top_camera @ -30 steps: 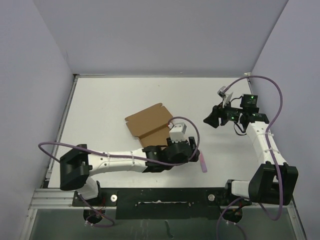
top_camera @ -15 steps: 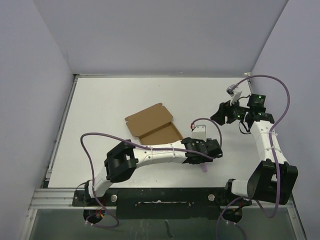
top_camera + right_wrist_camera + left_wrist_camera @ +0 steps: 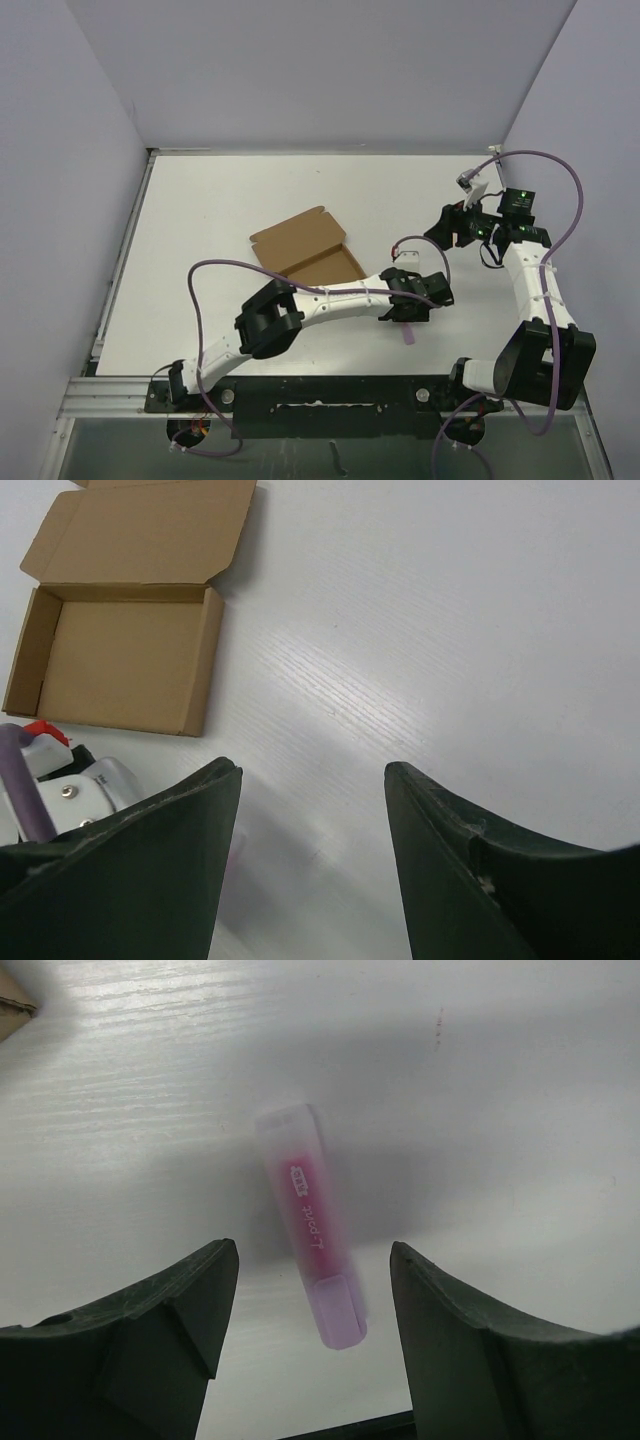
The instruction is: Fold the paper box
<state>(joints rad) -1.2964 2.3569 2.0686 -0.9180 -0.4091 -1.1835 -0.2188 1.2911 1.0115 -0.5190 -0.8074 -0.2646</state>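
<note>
Both arms have white links and black joints. The left arm (image 3: 330, 298) trails a looping purple left cable (image 3: 212, 263). The right arm (image 3: 532, 285) has its own purple right cable (image 3: 578, 200). A small white left camera (image 3: 405, 256) sits at one wrist and a right camera (image 3: 470, 183) at the other. Green lights (image 3: 518, 193) glow on the right arm's black wrist housing. The left gripper (image 3: 312, 1250) has dark, matte left fingers (image 3: 170, 1320), curved to blunt tips. The right gripper (image 3: 312, 766) has matching right fingers (image 3: 150, 850). The left wrist's white housing bears a silver screw (image 3: 66, 791) and a red part (image 3: 40, 728).
</note>
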